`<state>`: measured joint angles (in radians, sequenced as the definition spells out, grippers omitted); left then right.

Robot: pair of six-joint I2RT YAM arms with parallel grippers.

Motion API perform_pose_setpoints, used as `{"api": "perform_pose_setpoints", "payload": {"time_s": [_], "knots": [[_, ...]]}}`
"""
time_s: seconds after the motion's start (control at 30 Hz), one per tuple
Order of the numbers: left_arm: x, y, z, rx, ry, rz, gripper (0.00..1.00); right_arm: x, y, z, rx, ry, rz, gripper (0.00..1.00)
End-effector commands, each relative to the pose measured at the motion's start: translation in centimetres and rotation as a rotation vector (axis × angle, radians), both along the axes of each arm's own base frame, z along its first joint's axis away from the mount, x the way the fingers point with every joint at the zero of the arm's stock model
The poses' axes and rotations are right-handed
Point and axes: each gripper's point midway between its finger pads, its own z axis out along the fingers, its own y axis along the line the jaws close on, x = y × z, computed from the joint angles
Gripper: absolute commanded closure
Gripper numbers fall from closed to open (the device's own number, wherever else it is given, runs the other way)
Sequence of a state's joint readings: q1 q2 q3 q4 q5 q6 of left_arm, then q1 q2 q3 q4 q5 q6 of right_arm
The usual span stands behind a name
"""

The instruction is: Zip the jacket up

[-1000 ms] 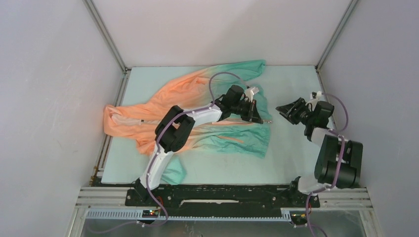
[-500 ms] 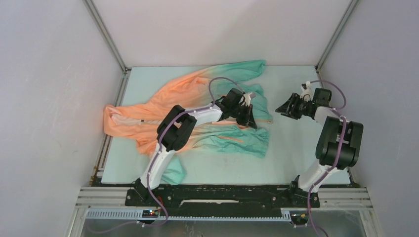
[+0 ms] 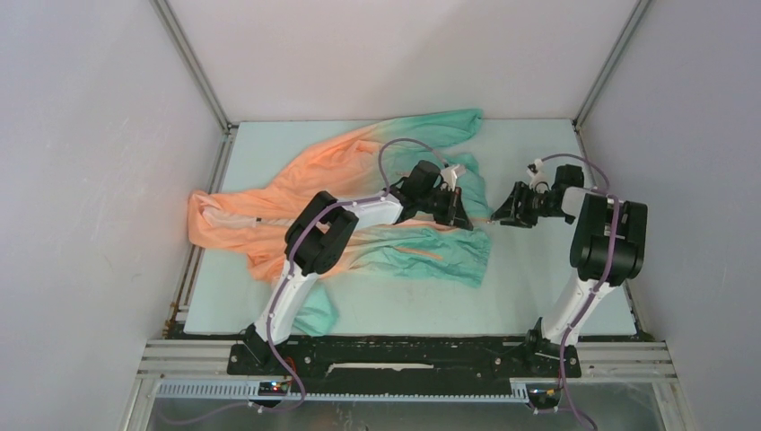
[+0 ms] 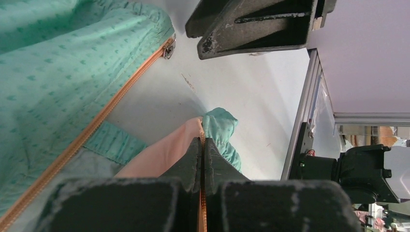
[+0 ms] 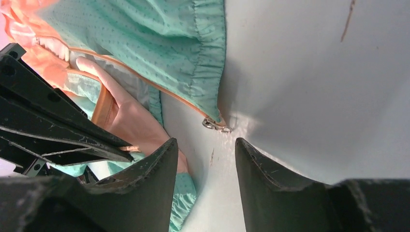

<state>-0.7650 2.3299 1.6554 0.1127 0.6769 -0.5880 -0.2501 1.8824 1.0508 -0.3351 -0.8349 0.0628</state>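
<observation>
While the jacket (image 3: pixel 332 171) lies unzipped and rumpled over the left and middle of the bench (image 3: pixel 529 278), with the orange end by the left wall and the teal hem toward the centre, all the action is at that hem. The left gripper (image 4: pixel 202 145) has its jaws squeezed fully together on a fold of the jacket's front edge. Peach fabric and the orange zipper tape (image 4: pixel 201 212) are pinched between them, and a bit of teal hem pokes out past the tips. The right gripper (image 5: pixel 205 145) is just beside it, low over the bench, jaws spread apart and holding nothing. The metal zipper slider (image 5: pixel 211 124) sits at the bottom corner of the other teal panel, lined up with that gap, and as far as I can tell it isn't touched.
</observation>
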Motion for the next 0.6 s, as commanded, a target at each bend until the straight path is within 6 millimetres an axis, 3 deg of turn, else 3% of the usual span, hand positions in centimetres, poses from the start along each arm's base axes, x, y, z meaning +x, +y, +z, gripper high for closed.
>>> {"api": "perform_pose_setpoints", "payload": {"time_s": [0.0, 0.27, 0.57], "knots": [[-0.3, -0.3, 4.1, -0.089, -0.061, -0.024, 1.00, 1.4, -0.2, -0.2, -0.043, -0.031, 0.043, 0.50], [-0.4, -0.3, 4.3, -0.102, -0.058, -0.029, 1.00, 2.7, -0.2, -0.6, -0.059, -0.052, 0.107, 0.49], [-0.3, -0.5, 4.3, -0.105, -0.055, -0.028, 1.00, 2.2, 1.7, -1.1, -0.009, -0.045, 0.178, 0.51]]}}
